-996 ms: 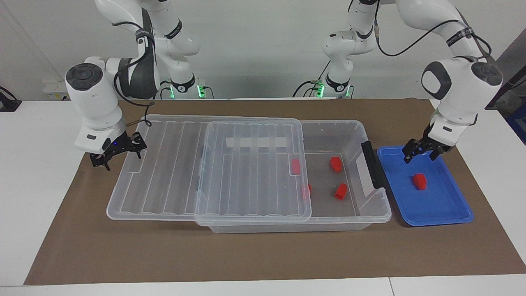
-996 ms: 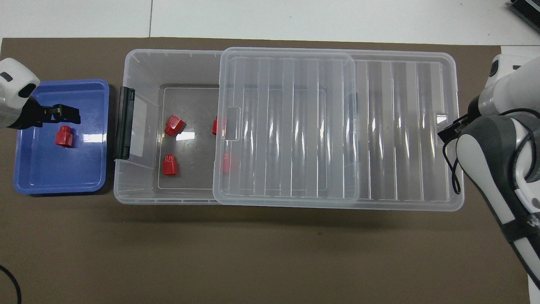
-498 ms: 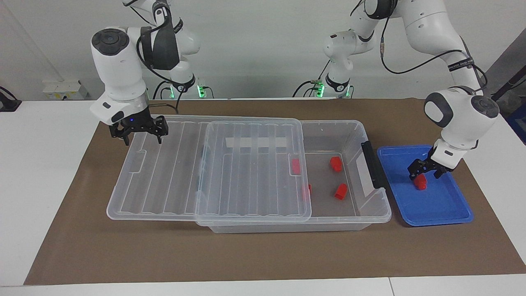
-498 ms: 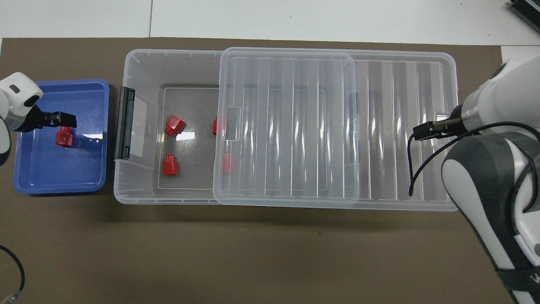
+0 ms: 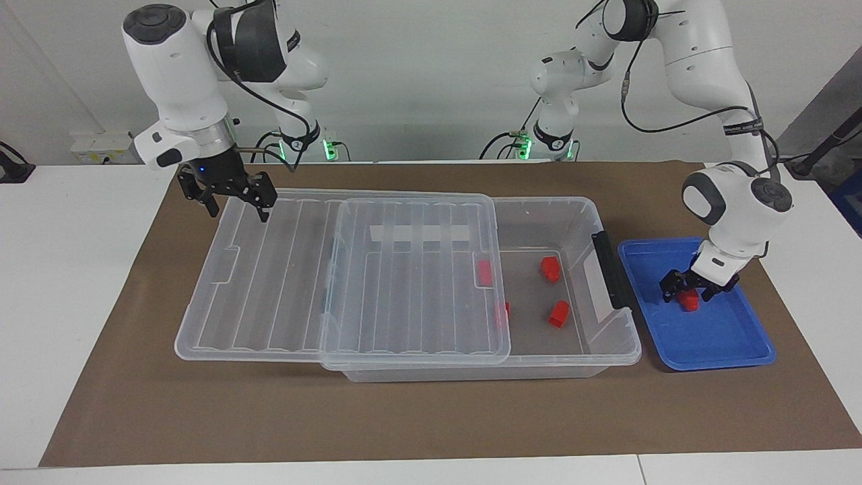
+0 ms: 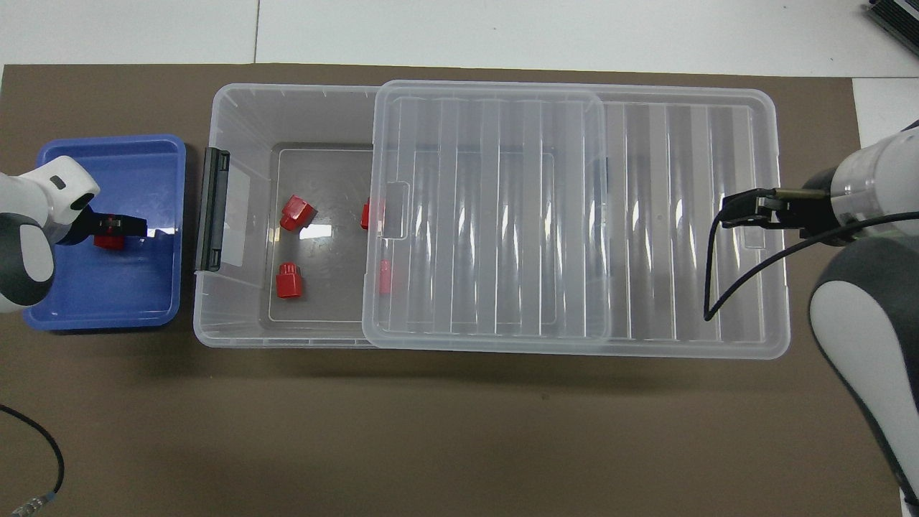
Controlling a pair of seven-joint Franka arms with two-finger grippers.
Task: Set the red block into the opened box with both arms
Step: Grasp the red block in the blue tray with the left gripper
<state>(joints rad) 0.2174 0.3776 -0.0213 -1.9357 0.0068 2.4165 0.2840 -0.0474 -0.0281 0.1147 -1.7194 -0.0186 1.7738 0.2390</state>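
In the facing view, the left tool is down in the blue tray, its fingers spread wide on either side of the red block, which lies on the tray floor. The right tool hangs wide open over the lid at the right arm's end of the box.

From overhead, the block sits between the left tool's fingers; the right tool is over the lid's end.
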